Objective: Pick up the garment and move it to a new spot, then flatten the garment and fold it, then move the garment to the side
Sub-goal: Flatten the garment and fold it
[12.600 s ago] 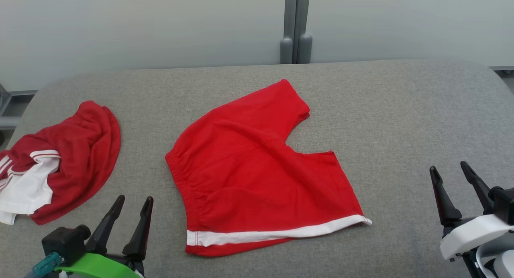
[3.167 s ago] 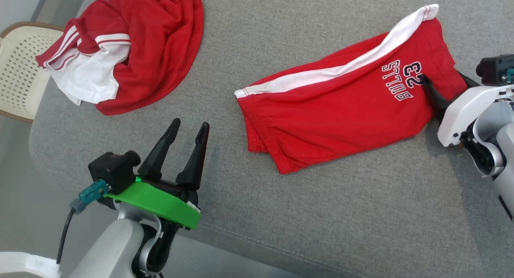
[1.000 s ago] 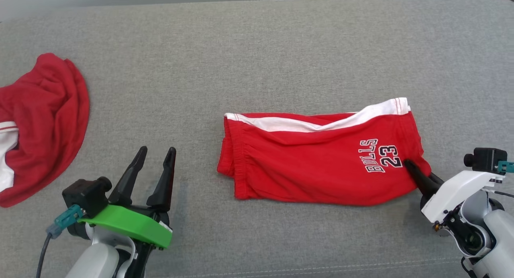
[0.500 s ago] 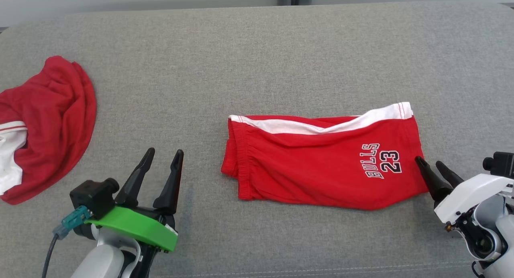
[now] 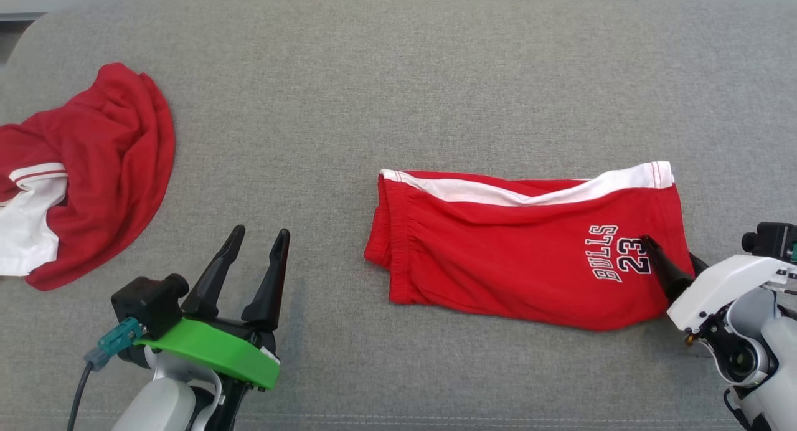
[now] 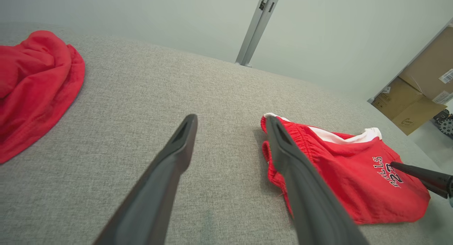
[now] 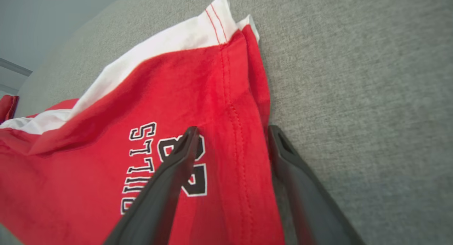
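Right claw (image 5: 669,251) spread wide at the right end of the folded red shorts (image 5: 510,263), one finger (image 7: 166,181) over the printed "23" and the other just off the cloth above the bare grey cushion (image 5: 373,76), the stitched hem between the two; nothing is pinched. The shorts lie flat in the right half of the cushion, nearer its front edge than its back, waistband to the left, white stripe along the far side, "BULLS 23" by the right hem. Left claw (image 5: 260,232), also spread and empty, hovers at the front edge left of the middle, well apart from the shorts. A crumpled red-and-white jersey (image 5: 99,169) lies at the cushion's left edge. Cardboard boxes (image 6: 417,96) stand beyond the cushion's far right corner, against a pale wall (image 6: 141,18)
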Robot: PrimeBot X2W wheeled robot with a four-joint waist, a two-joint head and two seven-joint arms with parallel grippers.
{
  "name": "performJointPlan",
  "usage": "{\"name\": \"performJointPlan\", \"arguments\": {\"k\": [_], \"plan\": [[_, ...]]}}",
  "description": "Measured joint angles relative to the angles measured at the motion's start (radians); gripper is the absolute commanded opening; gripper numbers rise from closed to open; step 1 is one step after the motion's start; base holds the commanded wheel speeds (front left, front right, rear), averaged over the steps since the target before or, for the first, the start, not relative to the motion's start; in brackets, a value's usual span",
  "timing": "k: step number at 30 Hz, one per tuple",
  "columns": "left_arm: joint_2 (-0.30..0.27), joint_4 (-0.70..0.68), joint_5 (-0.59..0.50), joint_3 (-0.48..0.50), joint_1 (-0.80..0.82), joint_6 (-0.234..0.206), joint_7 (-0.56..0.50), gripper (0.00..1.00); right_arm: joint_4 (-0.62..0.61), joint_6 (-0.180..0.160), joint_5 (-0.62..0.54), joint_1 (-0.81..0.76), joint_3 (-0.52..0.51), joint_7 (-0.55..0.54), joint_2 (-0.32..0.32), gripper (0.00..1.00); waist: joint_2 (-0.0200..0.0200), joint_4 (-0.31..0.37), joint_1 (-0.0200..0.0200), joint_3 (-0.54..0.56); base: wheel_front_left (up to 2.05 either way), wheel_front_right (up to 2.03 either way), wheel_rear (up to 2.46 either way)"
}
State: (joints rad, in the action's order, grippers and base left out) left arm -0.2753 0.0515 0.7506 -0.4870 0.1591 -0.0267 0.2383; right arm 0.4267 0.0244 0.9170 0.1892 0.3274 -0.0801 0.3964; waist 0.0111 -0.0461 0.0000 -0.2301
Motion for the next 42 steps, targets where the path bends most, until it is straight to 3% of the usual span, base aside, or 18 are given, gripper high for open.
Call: {"name": "performJointPlan", "arguments": {"k": [1,2,3,4,5,6,18,25,32,38,42], "plan": [[0.0,0.0,0.0,0.0,0.0,0.0,0.0,1.0,0.003,0.0,0.004,0.007,0.0,-0.001,-0.008,1.0,0.0,-0.004,0.0,-0.002,0.0,0.0,0.0],[0.0,0.0,0.0,0.0,0.0,0.0,0.0,1.0,0.005,0.001,0.011,0.013,0.001,-0.005,-0.019,0.92,0.0,-0.007,0.0,-0.003,0.0,0.0,0.0],[0.0,0.0,0.0,0.002,0.0,-0.002,0.0,1.0,0.009,0.002,0.022,0.017,0.002,-0.012,-0.029,0.49,0.0,-0.011,0.0,-0.004,0.0,0.0,0.0],[0.0,0.0,0.0,0.003,0.0,-0.005,0.0,1.0,0.014,0.003,0.031,0.022,0.002,-0.017,-0.038,0.37,0.0,-0.013,0.0,-0.005,0.0,0.0,0.0],[0.0,0.0,0.0,0.003,0.0,-0.005,0.0,1.0,0.019,0.008,0.037,0.028,0.003,-0.018,-0.043,0.14,0.0,-0.014,0.0,-0.006,0.0,0.0,0.0],[0.0,0.0,0.0,0.003,0.0,-0.006,0.0,1.0,0.024,0.012,0.04,0.031,0.003,-0.02,-0.044,0.0,0.0,-0.015,0.0,-0.006,0.0,0.0,0.0],[-0.001,-0.001,0.0,0.028,-0.005,-0.017,0.0,1.0,0.054,0.055,0.138,0.032,-0.051,-0.051,-0.042,0.0,0.0,0.004,0.0,0.006,0.0,0.0,0.0],[-0.001,-0.003,0.0,0.021,-0.022,-0.017,0.0,1.0,0.073,0.057,0.199,0.024,-0.139,-0.079,0.05,0.0,-0.0001,0.027,0.0,0.017,0.0,0.0,0.0],[-0.002,-0.002,0.0,0.018,-0.022,-0.017,0.0,1.0,0.079,0.036,0.236,0.001,-0.237,-0.079,0.152,0.0,0.0,0.028,0.0,0.025,0.0,0.0,0.0],[-0.014,0.015,-0.015,0.025,-0.027,-0.018,0.002,1.0,-0.053,0.067,0.244,0.008,-0.202,-0.111,0.158,0.0,0.0,0.025,0.0,0.043,0.0,0.0,0.0],[-0.021,0.032,-0.015,0.027,-0.047,-0.018,0.002,1.0,-0.198,0.083,0.251,0.012,-0.108,-0.169,0.097,0.0,0.0,0.019,0.0,0.062,0.0,0.0,0.0]]}}
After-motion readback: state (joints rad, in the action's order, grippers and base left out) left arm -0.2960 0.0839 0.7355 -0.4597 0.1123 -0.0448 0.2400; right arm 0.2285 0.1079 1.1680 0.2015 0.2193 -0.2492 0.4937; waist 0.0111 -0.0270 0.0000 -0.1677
